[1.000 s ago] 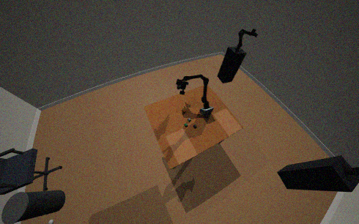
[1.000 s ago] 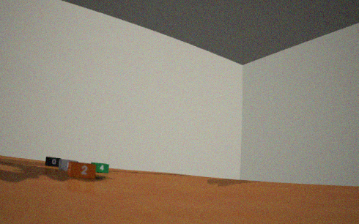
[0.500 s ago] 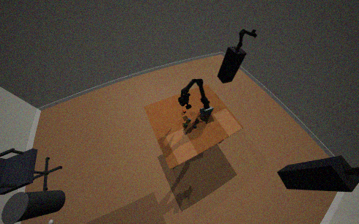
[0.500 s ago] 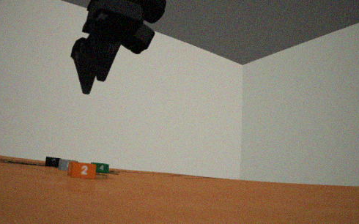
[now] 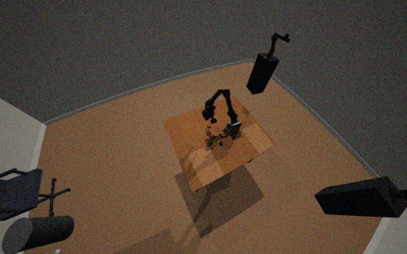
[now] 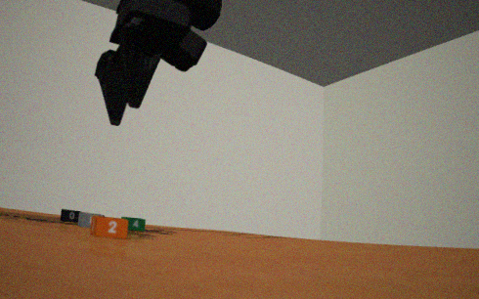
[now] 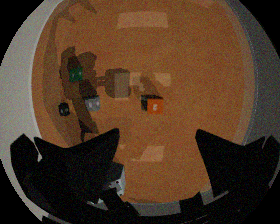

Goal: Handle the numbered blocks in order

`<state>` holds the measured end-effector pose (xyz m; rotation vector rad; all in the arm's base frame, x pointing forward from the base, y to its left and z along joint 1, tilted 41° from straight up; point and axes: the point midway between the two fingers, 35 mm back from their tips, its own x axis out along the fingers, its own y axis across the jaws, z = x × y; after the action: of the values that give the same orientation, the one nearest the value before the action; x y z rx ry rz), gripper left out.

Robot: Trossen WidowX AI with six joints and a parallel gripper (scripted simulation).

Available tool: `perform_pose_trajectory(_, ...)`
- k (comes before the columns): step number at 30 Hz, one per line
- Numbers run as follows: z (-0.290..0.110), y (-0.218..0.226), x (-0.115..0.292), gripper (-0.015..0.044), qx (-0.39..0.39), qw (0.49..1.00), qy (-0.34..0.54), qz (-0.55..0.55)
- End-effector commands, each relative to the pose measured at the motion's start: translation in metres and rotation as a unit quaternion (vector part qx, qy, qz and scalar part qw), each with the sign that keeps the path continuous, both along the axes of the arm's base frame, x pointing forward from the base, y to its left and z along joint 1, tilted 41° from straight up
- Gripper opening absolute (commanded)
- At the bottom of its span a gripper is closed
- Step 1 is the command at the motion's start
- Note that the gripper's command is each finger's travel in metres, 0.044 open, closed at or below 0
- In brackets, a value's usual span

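Note:
Several small digit blocks sit in a cluster on the orange table (image 5: 185, 129) (image 6: 267, 269). In the exterior view I see a black block marked 0 (image 6: 69, 215), a grey block (image 6: 86, 219) whose digit I cannot read, an orange block marked 2 (image 6: 109, 227) and a green block marked 4 (image 6: 134, 224). The wrist view shows the orange block (image 7: 152, 104), the grey block (image 7: 92, 103), the green block (image 7: 75, 74) and the black block (image 7: 63, 108). My gripper (image 6: 117, 114) (image 7: 159, 133) (image 5: 211, 120) is open and empty. It hangs high above the table, nearest the orange block.
A tan block-like shape (image 7: 119, 83) lies between the green and orange blocks. The arm's base (image 5: 235, 128) stands on the table beside the cluster. Two black pedestals with robot arms on top, a chair (image 5: 11, 192) and a grey cylinder (image 5: 36, 232) stand off the table.

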<state>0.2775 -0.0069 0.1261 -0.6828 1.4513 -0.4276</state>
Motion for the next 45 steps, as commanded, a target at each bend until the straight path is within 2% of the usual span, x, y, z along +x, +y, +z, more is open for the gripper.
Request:
perform_pose_trajectory(1, -0.005, 0.003, -0.001, 0.04, 0.0, 1.0, 0.005, -0.001)
perform_pose_trajectory(9, -0.09, 0.1, -0.023, 0.04, 0.003, 1.0, 0.006, -0.002)
perform_pose_trajectory(32, -0.093, 0.104, -0.025, 0.04, 0.003, 1.0, 0.005, -0.002)
perform_pose_trajectory(39, -0.157, 0.177, -0.05, 0.04, 0.007, 1.0, 0.006, -0.001)
perform_pose_trajectory(45, -0.164, 0.184, -0.054, 0.04, 0.006, 1.0, 0.006, -0.002)
